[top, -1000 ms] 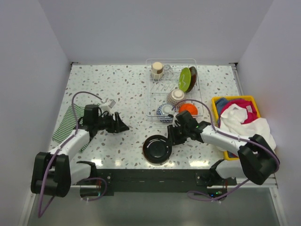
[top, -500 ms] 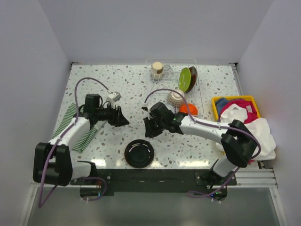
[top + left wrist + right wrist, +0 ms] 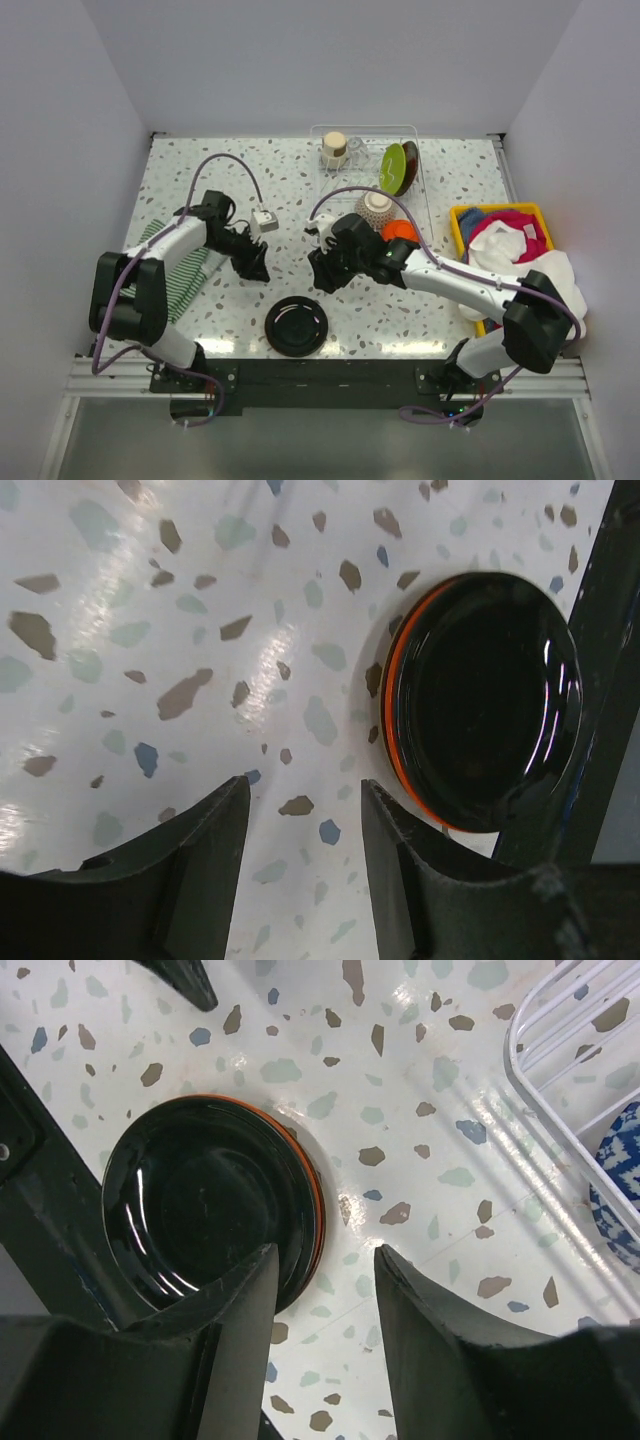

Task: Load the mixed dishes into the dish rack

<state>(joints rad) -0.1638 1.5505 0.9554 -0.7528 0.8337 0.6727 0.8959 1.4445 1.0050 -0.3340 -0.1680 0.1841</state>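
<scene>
The black plate [image 3: 296,326] with an orange rim lies flat on the speckled table near the front edge. It also shows in the left wrist view [image 3: 480,700] and the right wrist view [image 3: 200,1200]. My left gripper [image 3: 255,265] is open and empty, just left of and beyond the plate [image 3: 303,790]. My right gripper [image 3: 322,272] is open and empty, just right of and beyond it [image 3: 325,1255]. The dish rack [image 3: 423,190] holds a beige cup [image 3: 334,148], a lime green plate [image 3: 393,168], a dark red plate [image 3: 410,165], an orange bowl [image 3: 402,231] and a blue-white bowl [image 3: 620,1190].
A green-white striped cloth [image 3: 165,265] lies at the left under my left arm. A yellow bin [image 3: 460,222] of coloured cloths stands at the right, with a white cloth spilling over it. A pale patterned bowl [image 3: 377,207] sits in the rack. The rack's wire corner [image 3: 560,1090] is close to my right gripper.
The black plate has slid left along the front edge. My right arm has swung left with it and now hovers open beside it. My left gripper has turned in place.
</scene>
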